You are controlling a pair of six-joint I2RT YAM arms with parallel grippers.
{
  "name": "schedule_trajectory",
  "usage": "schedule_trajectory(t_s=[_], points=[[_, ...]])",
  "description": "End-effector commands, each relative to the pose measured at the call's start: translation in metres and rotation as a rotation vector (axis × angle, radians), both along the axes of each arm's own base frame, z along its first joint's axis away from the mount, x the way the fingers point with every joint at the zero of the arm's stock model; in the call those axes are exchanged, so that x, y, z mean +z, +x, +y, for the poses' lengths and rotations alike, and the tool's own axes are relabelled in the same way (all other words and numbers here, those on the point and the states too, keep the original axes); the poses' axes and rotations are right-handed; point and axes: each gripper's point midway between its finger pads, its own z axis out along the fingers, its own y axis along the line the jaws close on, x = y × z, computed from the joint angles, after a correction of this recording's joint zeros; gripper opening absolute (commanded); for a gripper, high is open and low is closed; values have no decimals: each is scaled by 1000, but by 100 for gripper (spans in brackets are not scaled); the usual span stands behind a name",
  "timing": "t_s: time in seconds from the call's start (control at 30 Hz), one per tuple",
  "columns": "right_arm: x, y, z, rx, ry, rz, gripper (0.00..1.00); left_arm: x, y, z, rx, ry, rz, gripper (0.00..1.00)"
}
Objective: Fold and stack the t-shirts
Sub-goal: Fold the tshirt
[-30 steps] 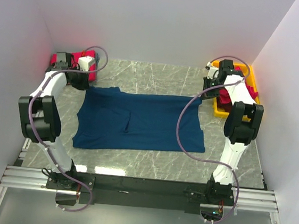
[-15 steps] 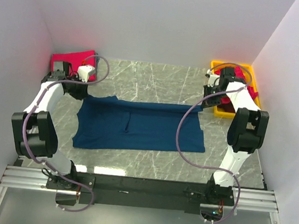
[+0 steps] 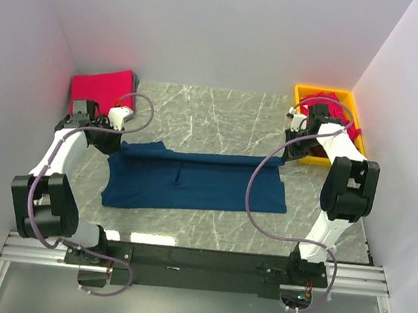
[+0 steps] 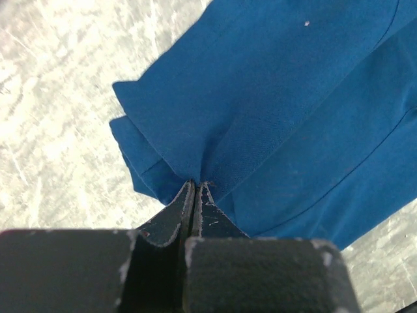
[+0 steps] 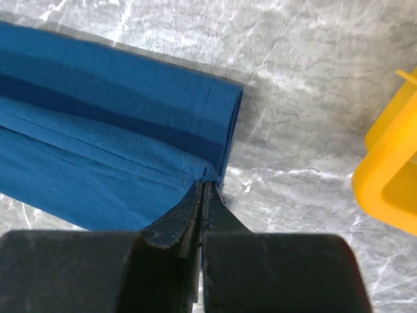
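Observation:
A navy blue t-shirt [image 3: 191, 181] lies spread across the middle of the marble table. My left gripper [image 3: 115, 141] is shut on the shirt's far left edge; in the left wrist view the cloth [image 4: 293, 98] puckers at the closed tips of that gripper [image 4: 197, 186]. My right gripper [image 3: 290, 148] is shut on the far right edge, and the right wrist view shows a folded layer of the shirt [image 5: 98, 130] pinched at its tips [image 5: 204, 184]. A folded red-pink t-shirt [image 3: 104, 86] lies in the far left corner.
A yellow bin [image 3: 303, 89] stands at the far right with red-pink and dark cloth [image 3: 342, 118] inside; its corner [image 5: 391, 182] shows close to the right gripper. White walls close in the table on three sides.
Both grippers have come toward the near side, drawing the navy shirt's far edge with them. The shirt now looks narrower from front to back, and the red-pink shirt is uncovered.

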Motion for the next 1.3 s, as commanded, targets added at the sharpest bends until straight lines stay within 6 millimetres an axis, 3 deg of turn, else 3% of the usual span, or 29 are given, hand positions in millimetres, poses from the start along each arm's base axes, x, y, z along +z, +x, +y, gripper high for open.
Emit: schedule_trajectory(t_s=[0.0, 0.37, 0.43, 0.47, 0.57, 0.6, 0.67, 0.8, 0.9, 0.97, 1.17, 1.27], points=[[11, 2, -9, 4, -27, -68, 0, -1, -11, 5, -16, 35, -5, 0], [-22, -6, -7, 0, -14, 10, 0, -56, -38, 0, -13, 6, 152, 1], [-25, -11, -3, 15, -2, 40, 0, -61, -42, 0, -18, 8, 180, 4], [-28, -13, -3, 22, -2, 55, 3, -62, -45, -1, -29, 4, 192, 9], [-21, -24, -7, 44, -12, 63, 29, -55, -53, -3, -70, 2, 202, 27], [-17, -28, -7, 51, -14, 65, 35, -46, -52, -3, -80, 2, 175, 38], [-2, -29, -13, 56, -35, 22, 47, -29, -52, -5, -113, -21, 150, 44], [27, -17, -13, 62, -41, -49, 50, 3, -33, -1, -82, -34, 78, 48], [31, -5, -1, 67, -15, -48, 45, 14, -2, 4, 2, -56, 27, 51], [24, -1, 7, 65, -5, -25, 42, 19, 18, 11, 63, -57, 8, 52], [-7, 0, 32, 113, -5, 36, 34, 8, 64, 23, 206, -111, 34, 54], [-7, 5, 49, 121, 30, 33, 34, -6, 77, 25, 242, -129, 72, 55]])
